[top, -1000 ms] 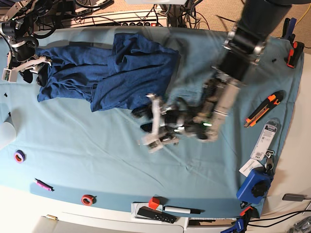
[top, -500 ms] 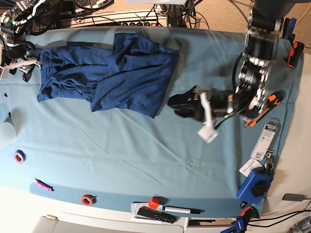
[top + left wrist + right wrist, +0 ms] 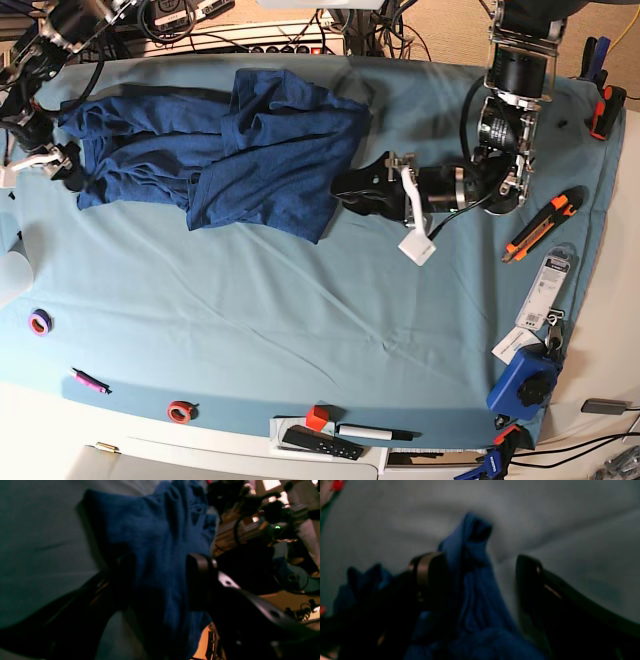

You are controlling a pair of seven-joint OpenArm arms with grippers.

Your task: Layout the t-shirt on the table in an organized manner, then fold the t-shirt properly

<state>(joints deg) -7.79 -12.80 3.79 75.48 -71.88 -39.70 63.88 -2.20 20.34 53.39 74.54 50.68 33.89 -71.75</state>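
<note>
From the base view I see the t-shirt (image 3: 225,150) bunched in the upper left of the frame, lying crumpled and partly doubled over on the table (image 3: 300,320). My left gripper (image 3: 350,187) sits at the shirt's right-hand edge, centre of the frame. On its wrist camera the two fingers (image 3: 197,580) stand apart with a fold of navy cloth running between them — not pinched, as far as I can see. My right gripper (image 3: 62,165) is at the far left edge of the frame, at the shirt's other end. Its wrist view is blurred, yet the jaws are clearly spread, with a ridge of cloth (image 3: 475,580) rising between them — lying against one finger, clear of the other.
</note>
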